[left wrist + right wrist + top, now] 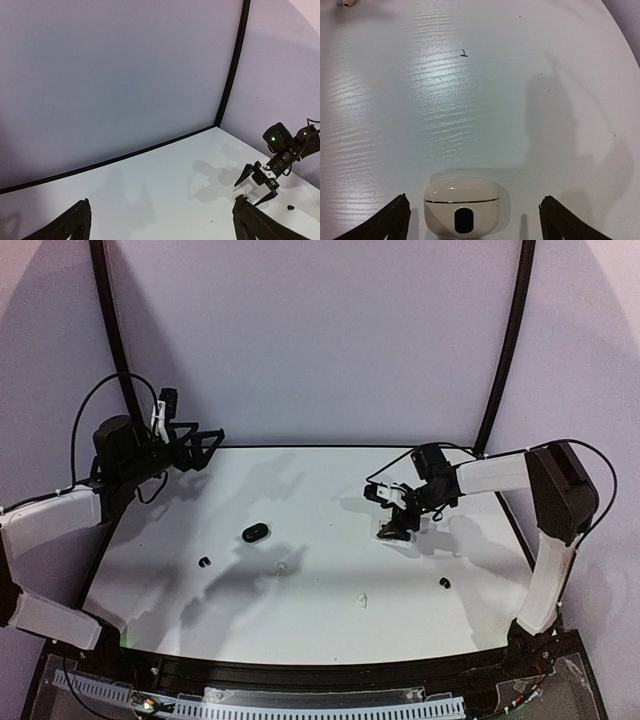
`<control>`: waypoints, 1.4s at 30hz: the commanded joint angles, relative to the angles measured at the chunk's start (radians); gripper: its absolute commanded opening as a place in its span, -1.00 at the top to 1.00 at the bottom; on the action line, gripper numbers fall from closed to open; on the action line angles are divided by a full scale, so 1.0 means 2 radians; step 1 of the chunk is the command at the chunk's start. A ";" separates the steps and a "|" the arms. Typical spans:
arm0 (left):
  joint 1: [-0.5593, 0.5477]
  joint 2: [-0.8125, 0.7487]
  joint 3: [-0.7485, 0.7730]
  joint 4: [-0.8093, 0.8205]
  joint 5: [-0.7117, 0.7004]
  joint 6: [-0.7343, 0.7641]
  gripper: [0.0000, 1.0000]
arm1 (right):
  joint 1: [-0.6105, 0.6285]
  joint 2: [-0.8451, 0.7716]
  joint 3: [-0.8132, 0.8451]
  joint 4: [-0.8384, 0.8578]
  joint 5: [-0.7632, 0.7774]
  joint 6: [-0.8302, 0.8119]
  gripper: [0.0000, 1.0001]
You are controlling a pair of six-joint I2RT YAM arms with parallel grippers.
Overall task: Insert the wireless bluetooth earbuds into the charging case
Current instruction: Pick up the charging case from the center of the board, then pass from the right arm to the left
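A closed white charging case [462, 202] sits on the table between the open fingers of my right gripper [475, 212], which does not touch it. In the top view that gripper [390, 515] hangs over the case [384, 531] right of centre. A closed black case [255, 532] lies left of centre. Two black earbuds [204, 561] [444, 582] and two white earbuds [282, 567] [362, 599] lie loose on the table. One white earbud [346, 2] shows at the top left of the right wrist view. My left gripper [205, 445] is open, empty and raised at the far left [161, 212].
The white table [320, 620] has a black rim and curved white walls behind it with two black poles [505, 350]. The left wrist view shows the right gripper [260, 182] and a black earbud [290, 207] across the table.
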 commanded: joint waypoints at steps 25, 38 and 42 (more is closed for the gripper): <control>-0.052 0.006 0.039 -0.113 0.077 0.009 -0.99 | 0.058 -0.073 -0.023 0.195 0.004 0.128 0.52; -0.096 0.070 0.205 -0.216 0.186 0.024 -0.80 | 0.231 -0.059 0.037 0.492 0.199 0.111 0.59; -0.104 0.075 0.216 -0.238 0.166 0.024 -0.78 | 0.247 -0.053 0.053 0.497 0.207 0.099 0.59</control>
